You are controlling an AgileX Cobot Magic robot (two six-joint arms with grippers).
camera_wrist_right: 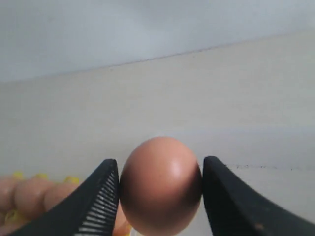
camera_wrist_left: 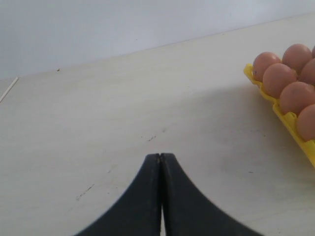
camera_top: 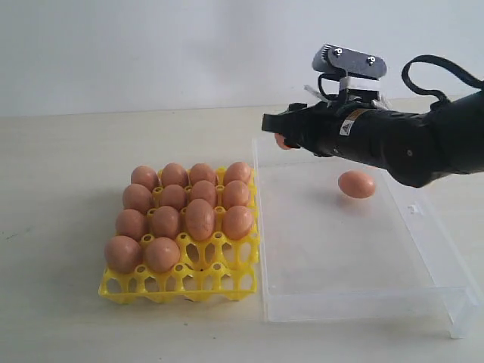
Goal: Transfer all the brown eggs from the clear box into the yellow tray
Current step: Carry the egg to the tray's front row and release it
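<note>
1. Yellow tray [camera_top: 227, 286] sits toward the worktop's [camera_top: 60, 151] near left, just beside the clear box's [camera_top: 340, 306] left wall.
2. Fourteen brown eggs [camera_top: 200, 219] ride in it: three far rows full, two more in the near row's left cups, bare cups showing at its near right corner.
3. Right gripper [camera_top: 284, 138] hangs over the box's far left corner, clamped around one held egg [camera_top: 280, 142].
4. Right wrist view backs that up: the held egg [camera_wrist_right: 160, 184] sits snug between both fingers [camera_wrist_right: 101, 196], touching each.
5. One loose egg [camera_top: 356, 184] lies on its side on the box floor, toward the far right wall, well apart from the gripper.
6. Left gripper [camera_wrist_left: 161, 164] has its tips pressed flat together above bare worktop [camera_wrist_left: 98, 123], with the tray's rim [camera_wrist_left: 309, 147] and a few brown eggs [camera_wrist_left: 278, 78] near.
</note>
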